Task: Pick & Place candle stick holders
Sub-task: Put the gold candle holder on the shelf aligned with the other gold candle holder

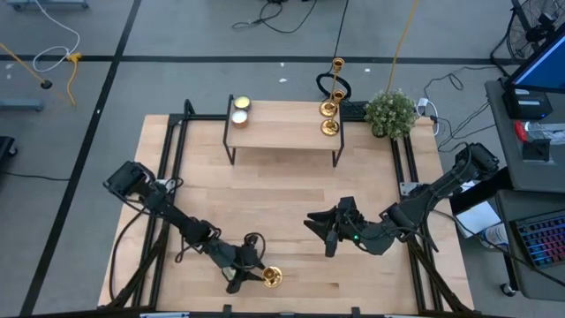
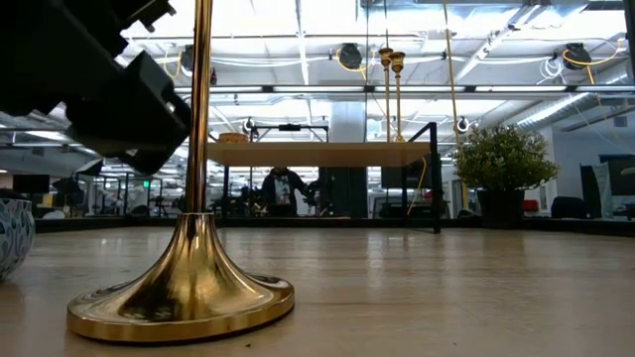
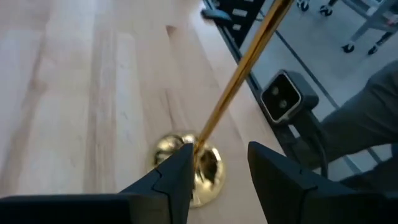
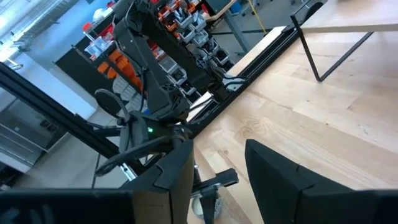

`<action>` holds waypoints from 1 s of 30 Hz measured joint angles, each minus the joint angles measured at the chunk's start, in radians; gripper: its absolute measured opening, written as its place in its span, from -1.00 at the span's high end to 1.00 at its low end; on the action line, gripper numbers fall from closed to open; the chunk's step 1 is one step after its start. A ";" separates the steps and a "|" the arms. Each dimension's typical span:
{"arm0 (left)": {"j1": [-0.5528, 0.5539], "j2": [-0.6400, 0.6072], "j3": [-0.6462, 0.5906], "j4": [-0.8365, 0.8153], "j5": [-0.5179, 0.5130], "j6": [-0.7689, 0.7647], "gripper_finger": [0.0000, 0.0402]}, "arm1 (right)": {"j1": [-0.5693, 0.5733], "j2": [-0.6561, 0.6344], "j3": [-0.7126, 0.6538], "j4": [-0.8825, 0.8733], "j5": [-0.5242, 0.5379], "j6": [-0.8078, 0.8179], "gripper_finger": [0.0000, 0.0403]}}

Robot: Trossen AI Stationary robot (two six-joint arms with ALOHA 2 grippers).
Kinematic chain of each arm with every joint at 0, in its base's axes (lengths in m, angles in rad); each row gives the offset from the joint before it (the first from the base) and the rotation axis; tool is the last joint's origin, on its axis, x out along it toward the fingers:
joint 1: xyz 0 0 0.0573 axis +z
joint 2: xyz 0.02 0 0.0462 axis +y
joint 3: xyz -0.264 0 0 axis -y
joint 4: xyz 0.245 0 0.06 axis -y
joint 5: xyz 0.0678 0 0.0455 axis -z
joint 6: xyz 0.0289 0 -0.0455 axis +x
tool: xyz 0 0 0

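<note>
**user1:** Candlestick (image 1: 271, 277) near the bottom centre of the overhead shot, brass, standing on its round base on the table (image 1: 282, 190). Left gripper (image 1: 248, 269) is right at it. In the left wrist view the stem sits just beyond the two fingertips, with a gap between them, so they're apart, not clamped.

**user2:** Where are the other two?

**user1:** Top centre, on the right end of the little shelf (image 1: 282, 128): two more holders (image 1: 330, 117) close together. Two round candles (image 1: 239, 109) sit on the shelf's left end, and a potted plant (image 1: 390, 112) is just right of it.

**user2:** Right arm?

**user1:** Right gripper (image 1: 323, 231) hovers mid-table, right of centre, fingers spread, holding nothing.

**user2:** Anything blocked?

**user1:** Low view's a mess. The near holder's stem runs out the top of frame, so its cup is cut off. Dark arm bulk fills the upper left. A patterned bowl (image 2: 14, 233) is clipped at the left edge. There's a person (image 2: 281, 188) way back in the room, small.
</note>
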 joint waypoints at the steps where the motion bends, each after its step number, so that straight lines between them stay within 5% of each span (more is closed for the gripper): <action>1: 0.000 0.000 0.000 0.009 -0.009 0.012 0.22 | 0.000 0.000 0.000 0.000 0.000 0.001 0.29; 18: 0.015 0.195 0.198 0.037 0.105 0.024 0.10 | 0.011 0.000 0.000 0.005 -0.003 0.014 0.29; 30: 0.029 0.196 0.195 -0.002 0.165 -0.081 0.45 | 0.020 0.000 0.000 0.005 -0.003 -0.001 0.29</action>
